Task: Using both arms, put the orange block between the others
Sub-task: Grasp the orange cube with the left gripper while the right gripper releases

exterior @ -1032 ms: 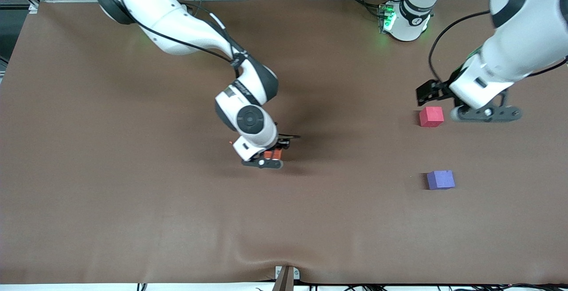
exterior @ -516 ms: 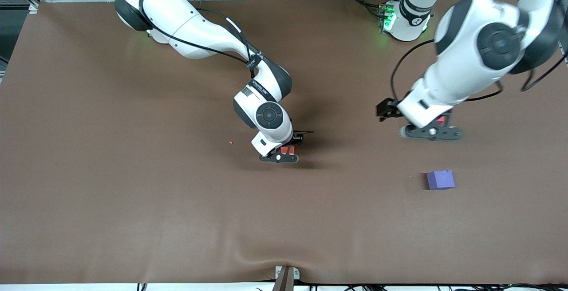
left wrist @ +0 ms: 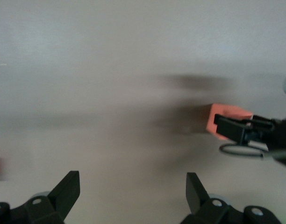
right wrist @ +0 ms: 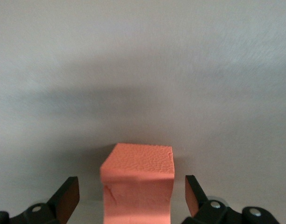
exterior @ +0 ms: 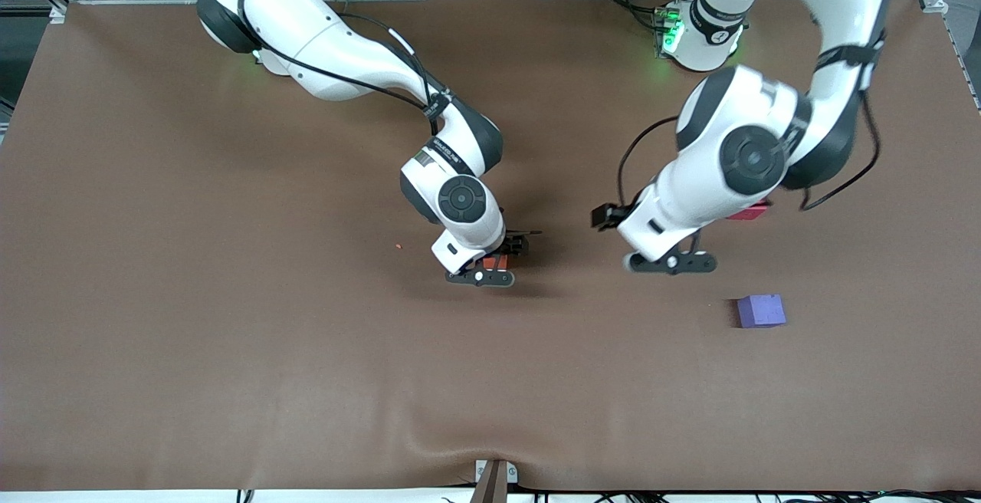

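The orange block [exterior: 494, 262] [right wrist: 137, 184] rests on the brown table near its middle. My right gripper [exterior: 490, 267] [right wrist: 131, 186] straddles it, open, with a gap on each side between fingers and block. My left gripper [exterior: 668, 263] [left wrist: 131, 179] hangs open and empty over bare table between the orange block and the other two cubes. In the left wrist view the orange block [left wrist: 227, 122] shows with a right finger in front of it. The purple-blue cube [exterior: 761, 310] lies toward the left arm's end. The red-pink cube [exterior: 747, 213] is mostly hidden under the left arm.
A tiny red crumb [exterior: 398, 246] lies on the brown cloth [exterior: 230, 334] toward the right arm's end. The cloth has a wrinkle near a clamp [exterior: 494, 480] at the front edge. Both arm bases and cabling stand along the table's back edge.
My right gripper has opened and let go of the orange block on the table. The left arm has swung from beside the red-pink cube toward the table's middle, now covering that cube.
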